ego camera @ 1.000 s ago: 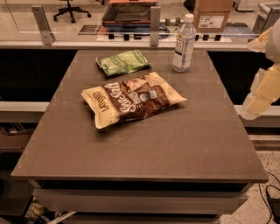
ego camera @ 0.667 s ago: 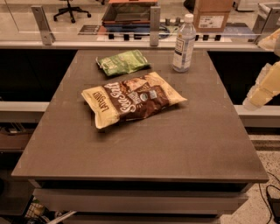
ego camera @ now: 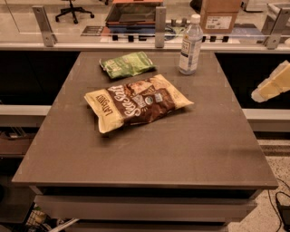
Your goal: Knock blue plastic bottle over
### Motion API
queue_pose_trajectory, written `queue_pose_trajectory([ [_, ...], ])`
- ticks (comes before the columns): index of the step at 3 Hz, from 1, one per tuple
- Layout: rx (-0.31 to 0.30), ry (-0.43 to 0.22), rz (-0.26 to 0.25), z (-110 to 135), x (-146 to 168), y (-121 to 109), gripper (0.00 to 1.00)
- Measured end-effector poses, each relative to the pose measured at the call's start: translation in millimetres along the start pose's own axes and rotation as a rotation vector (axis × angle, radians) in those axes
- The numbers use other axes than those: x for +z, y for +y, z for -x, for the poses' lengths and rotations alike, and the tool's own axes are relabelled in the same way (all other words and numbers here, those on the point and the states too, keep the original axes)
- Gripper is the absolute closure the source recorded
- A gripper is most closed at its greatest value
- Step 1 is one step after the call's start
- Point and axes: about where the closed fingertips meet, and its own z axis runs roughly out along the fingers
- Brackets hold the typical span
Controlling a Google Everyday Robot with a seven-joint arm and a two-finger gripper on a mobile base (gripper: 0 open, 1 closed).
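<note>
The gripper (ego camera: 270, 84) shows only as a pale, cream-coloured blurred shape at the right edge of the view, off the right side of the table (ego camera: 136, 154) and tilted, its lower end pointing down and left. Part of it runs out of the picture on the right, and whether it is open or closed I cannot tell; it holds nothing that can be seen.

The blue plastic bottle (ego camera: 190, 44) stands upright on the far right part of the table, near the back edge, white cap on top and white label around its middle. It is to the left of the gripper and farther back, well apart from it, with bare tabletop and the table's right edge between them.

A brown and cream chip bag (ego camera: 138, 104) lies flat near the middle of the table, and a smaller green bag (ego camera: 128, 65) lies behind it, left of the bottle. Neither touches the bottle.

Behind the table a cardboard box (ego camera: 219, 13) is cut off by the top edge, and the print on the bottle's label is too blurred to read
</note>
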Motion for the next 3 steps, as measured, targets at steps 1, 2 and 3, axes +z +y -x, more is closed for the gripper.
queue_pose_trajectory([
  [1,0.062,-0.112,-0.046,6.4,15.5,-13.6,0.0],
  [2,0.117,-0.24,-0.045,22.7,41.4,-19.2,0.0],
  [3,0.144,-0.322,-0.018,39.7,65.4,-19.0,0.0],
])
